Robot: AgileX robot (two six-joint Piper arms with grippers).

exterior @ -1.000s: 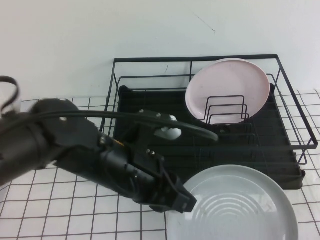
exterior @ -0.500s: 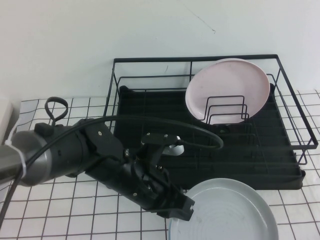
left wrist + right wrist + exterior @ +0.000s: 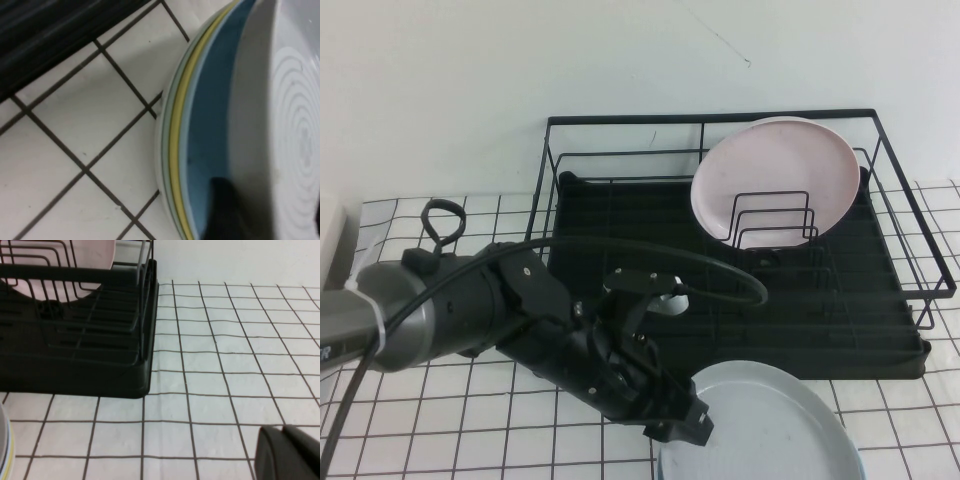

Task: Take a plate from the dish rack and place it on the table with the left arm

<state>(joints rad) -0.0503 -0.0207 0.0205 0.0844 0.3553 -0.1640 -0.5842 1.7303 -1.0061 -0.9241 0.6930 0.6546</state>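
The pale grey plate (image 3: 770, 430) rests tilted on a stack of plates just in front of the dish rack (image 3: 620, 215). My left gripper (image 3: 685, 428) sits at the plate's left rim. In the left wrist view the plate (image 3: 295, 100) shows faint rings, with blue and yellow plates beneath it. There my left gripper (image 3: 270, 200) is open, its dark fingers (image 3: 225, 210) spread wide over the rim. Off to the right of the rack, my right gripper (image 3: 287, 452) hovers shut over bare table (image 3: 225, 365), and a sliver of the plate (image 3: 4, 450) shows at that view's edge.
A pale pink plate (image 3: 775, 180) stands upright among the wire dividers at the rack's back right. The rack's black tray corner (image 3: 135, 375) lies close to my right gripper. A white wall (image 3: 520, 70) rises behind the rack.
The left arm has lowered the grey plate toward me onto the stack of plates. Its jaws have parted from the rim. The right arm has not moved.
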